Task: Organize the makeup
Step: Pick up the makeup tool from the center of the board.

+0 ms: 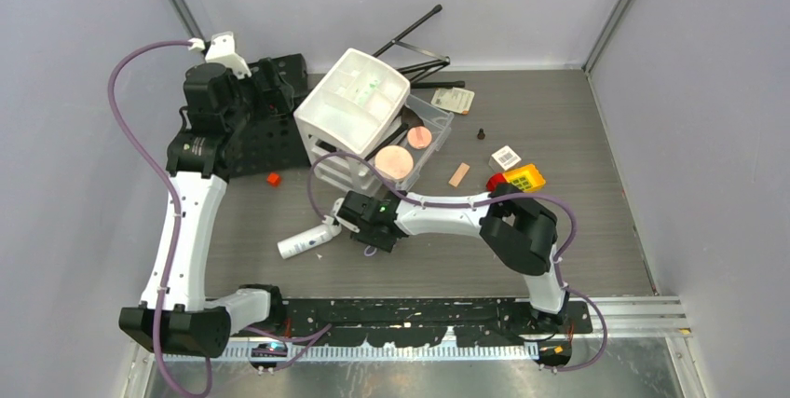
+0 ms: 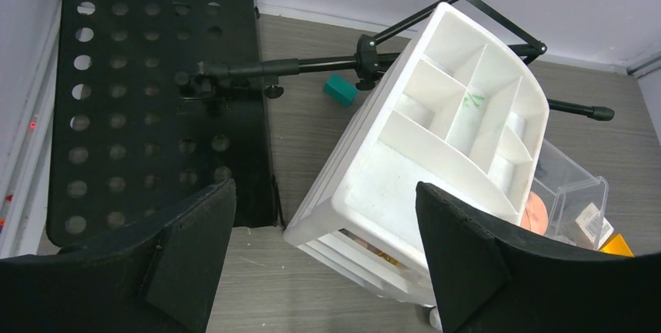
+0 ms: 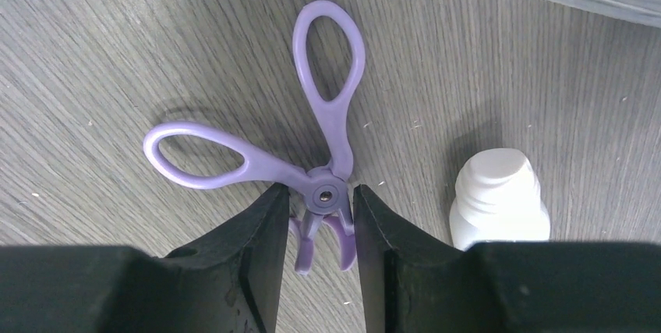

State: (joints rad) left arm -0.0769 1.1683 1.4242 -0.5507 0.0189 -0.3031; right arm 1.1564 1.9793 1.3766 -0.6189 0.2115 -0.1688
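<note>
Pick-up of a purple curler (image 3: 326, 193) is judged to be the step in hand, at the near middle of the surface (image 1: 596, 230). The right end effector (image 3: 318, 191) is set low over it, jaws narrowed to either side of the hinge, the two looped handles splayed out ahead. Whether the hinge is pinched yet or only flanked cannot be told. A white bottle (image 3: 499, 204) with a stepped neck is seen lying just beside the curler.

For the next move, a firm pinch at the hinge is called for before any lift. The thin, flat tool could be expected to swivel or slip, and the bottle close by should not be knocked.

Farther back, a white organizer (image 2: 335, 185) is seen, its open top split into compartments, with nothing showing in them. A clear drawer (image 1: 440, 126) is pulled out to the right, and two round peach compacts (image 1: 394, 161) show in or on it.

Farthest off, the left end effector (image 2: 323, 189) is held above the organizer's left side, jaws spread wide, nothing between them. Much of the sorting is judged to be left, with curler and bottle on the surface rather than stowed.
</note>
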